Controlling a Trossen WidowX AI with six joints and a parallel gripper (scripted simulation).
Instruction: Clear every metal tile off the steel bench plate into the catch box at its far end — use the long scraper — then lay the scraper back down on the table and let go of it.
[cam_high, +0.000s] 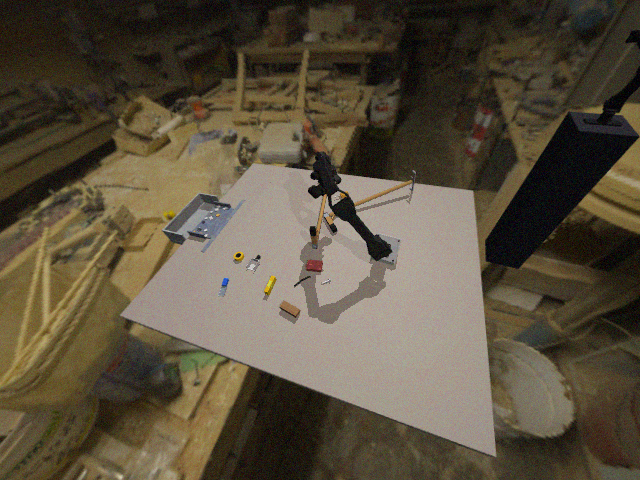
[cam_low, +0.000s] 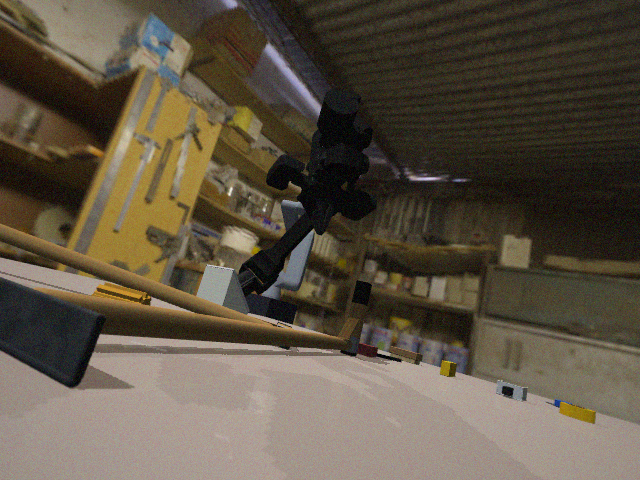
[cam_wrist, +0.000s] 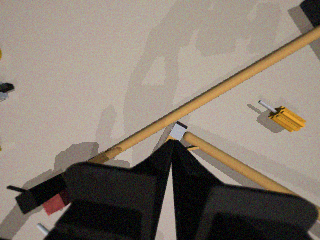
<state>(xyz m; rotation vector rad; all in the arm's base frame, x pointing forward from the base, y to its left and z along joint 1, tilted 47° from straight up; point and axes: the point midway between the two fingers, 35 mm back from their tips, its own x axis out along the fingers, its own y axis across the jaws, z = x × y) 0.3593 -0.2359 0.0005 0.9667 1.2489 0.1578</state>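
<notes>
hand: your gripper (cam_high: 329, 190) (cam_low: 321, 227) (cam_wrist: 172, 144) is narrow, its fingers drawn together on nothing, above the two wooden handles.
scraper: the long pale-wood tool with a dark flat blade and black grip (cam_high: 320, 214) (cam_low: 222, 326) (cam_wrist: 215, 92), apparently the one you want, lies below; its grip end is tipped up, near the red block (cam_high: 314, 265) (cam_low: 367, 350) (cam_wrist: 56, 202).
handling: expect a stiff, smooth shaft, blade-heavy and apt to twist; take it squarely by the raised grip end.
neighbour: a second wooden-handled tool (cam_high: 385, 192) (cam_low: 129, 279) (cam_wrist: 235, 162) runs close to it, so open and descend without snagging that.
left: small metal tiles (cam_high: 210, 217) still need clearing from the blue-grey steel plate (cam_high: 227, 222); the grey open catch box (cam_high: 174, 235) adjoins its left end.
</notes>
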